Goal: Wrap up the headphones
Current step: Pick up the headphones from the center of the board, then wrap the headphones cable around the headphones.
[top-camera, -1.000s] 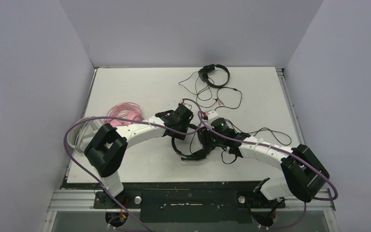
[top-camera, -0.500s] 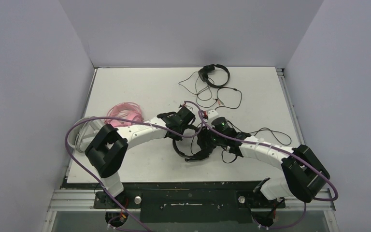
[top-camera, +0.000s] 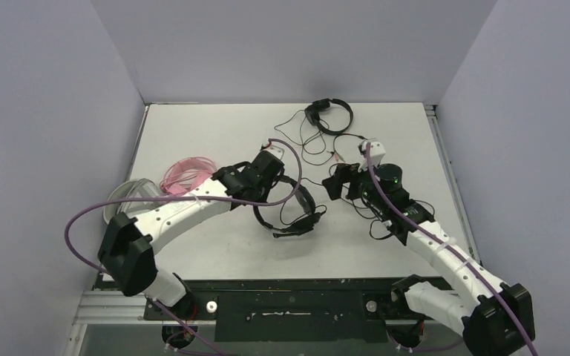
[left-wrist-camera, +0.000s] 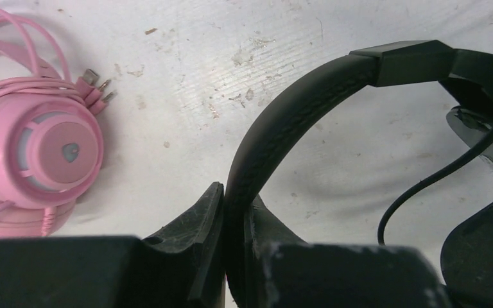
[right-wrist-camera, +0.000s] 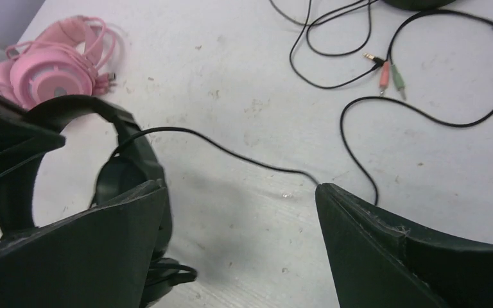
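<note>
The left gripper clamped the headband of a black headset while the right gripper hung wide open, empty, above its cable.

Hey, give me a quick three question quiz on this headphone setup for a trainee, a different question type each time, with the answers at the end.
1. True or false: the left gripper is clamped on the headband of the black headset.
2. Pick one: the right gripper is A) open, B) shut, C) hidden from every view.
3. What colour is the coiled-cable headset lying on the table beside the left arm?

Key: 1 true; 2 A; 3 pink.
</note>
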You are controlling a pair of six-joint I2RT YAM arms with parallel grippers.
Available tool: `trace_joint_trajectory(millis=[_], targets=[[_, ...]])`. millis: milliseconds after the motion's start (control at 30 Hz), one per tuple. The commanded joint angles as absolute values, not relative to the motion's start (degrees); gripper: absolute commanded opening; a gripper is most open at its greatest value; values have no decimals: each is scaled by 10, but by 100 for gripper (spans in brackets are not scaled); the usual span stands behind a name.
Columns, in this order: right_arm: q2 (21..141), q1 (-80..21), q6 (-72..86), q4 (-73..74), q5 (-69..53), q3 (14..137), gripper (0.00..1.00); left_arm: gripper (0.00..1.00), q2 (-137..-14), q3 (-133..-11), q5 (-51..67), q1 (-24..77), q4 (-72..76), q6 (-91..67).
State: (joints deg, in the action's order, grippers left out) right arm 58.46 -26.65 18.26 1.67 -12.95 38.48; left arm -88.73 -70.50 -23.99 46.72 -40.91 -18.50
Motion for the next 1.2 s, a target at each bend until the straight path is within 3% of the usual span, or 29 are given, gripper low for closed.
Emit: trace_joint_trajectory(millis=[0,200,467,667,933,1067,1167], targets=[[547,-234,187,-2,-147,413,90,0,-800,-739,-203,452,-433,-176],[477,-229,176,-83,-194,357,91,0,-752,-773,-29,371,-479,-190],[455,-228,167,-192,-274,272,92,0,-730,-865,33,348,-536,-190],[536,-229,153,-254,-379,279,90,0,-732,-919,67,346,-559,-195],[665,-229,177,-429,-426,305,88,0,-739,-960,106,345,-572,-212],[738,-231,193,-482,-453,340,82,0,-736,-969,115,345,-574,-220],[793,-239,216,-507,-455,358,72,0,-736,-977,118,344,-569,-229]])
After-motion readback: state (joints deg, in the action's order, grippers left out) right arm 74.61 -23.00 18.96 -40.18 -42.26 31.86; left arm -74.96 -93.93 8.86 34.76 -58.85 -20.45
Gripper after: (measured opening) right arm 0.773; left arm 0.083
